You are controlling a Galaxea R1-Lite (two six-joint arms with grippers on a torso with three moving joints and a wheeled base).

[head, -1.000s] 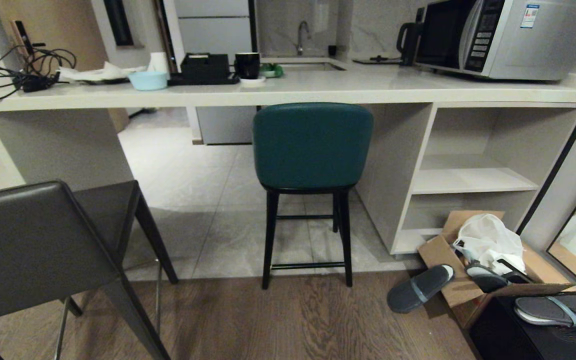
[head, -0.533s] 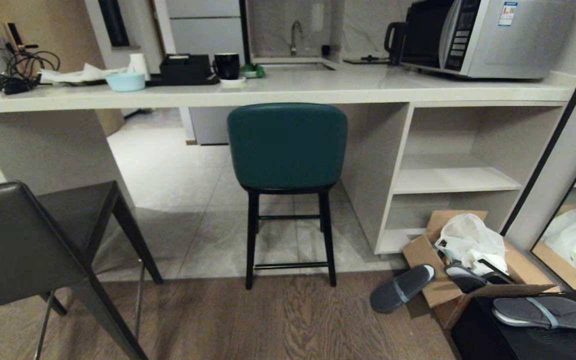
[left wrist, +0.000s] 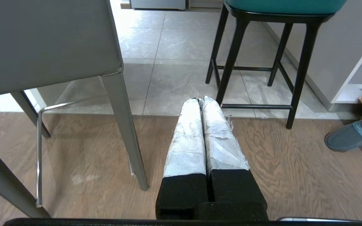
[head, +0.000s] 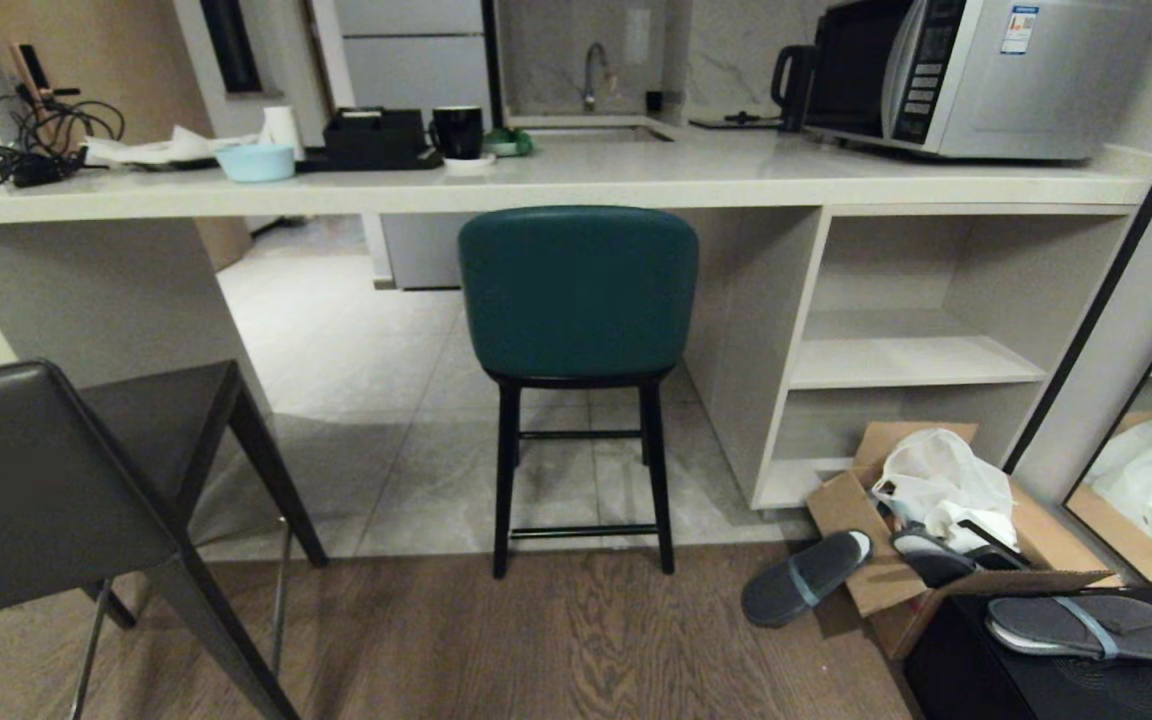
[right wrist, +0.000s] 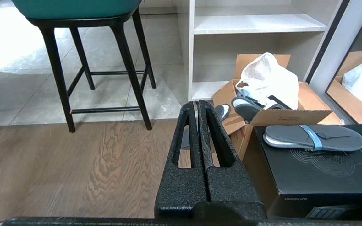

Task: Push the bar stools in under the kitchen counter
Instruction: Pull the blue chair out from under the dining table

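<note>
The teal bar stool [head: 576, 290] stands at the kitchen counter [head: 636, 180], its curved back just below the worktop edge and its thin black near legs on the wood floor, only the far ones on the tile. At the lower left, the dark grey bar stool [head: 46, 480] stands back from the counter, with its rear legs on the wood floor. Neither gripper shows in the head view. My left gripper [left wrist: 200, 99] hangs shut and empty over the wood floor, between the grey stool's leg [left wrist: 124, 125] and the teal stool's legs [left wrist: 231, 62]. My right gripper [right wrist: 197, 102] is shut and empty too, to the right of the teal stool [right wrist: 74, 8].
Open white shelves [head: 916, 360] fill the counter's right end. On the floor before them lie a cardboard box [head: 1036, 580] with a white bag [head: 946, 480], a grey slipper [head: 806, 578] and a black box [head: 1036, 680]. A microwave [head: 986, 75], bowl [head: 256, 162] and cables [head: 16, 150] sit on the counter.
The whole head view has shifted left, so the camera has moved, not the stools. More of the grey stool is cut off at the left. Both stools keep their places on the floor.
</note>
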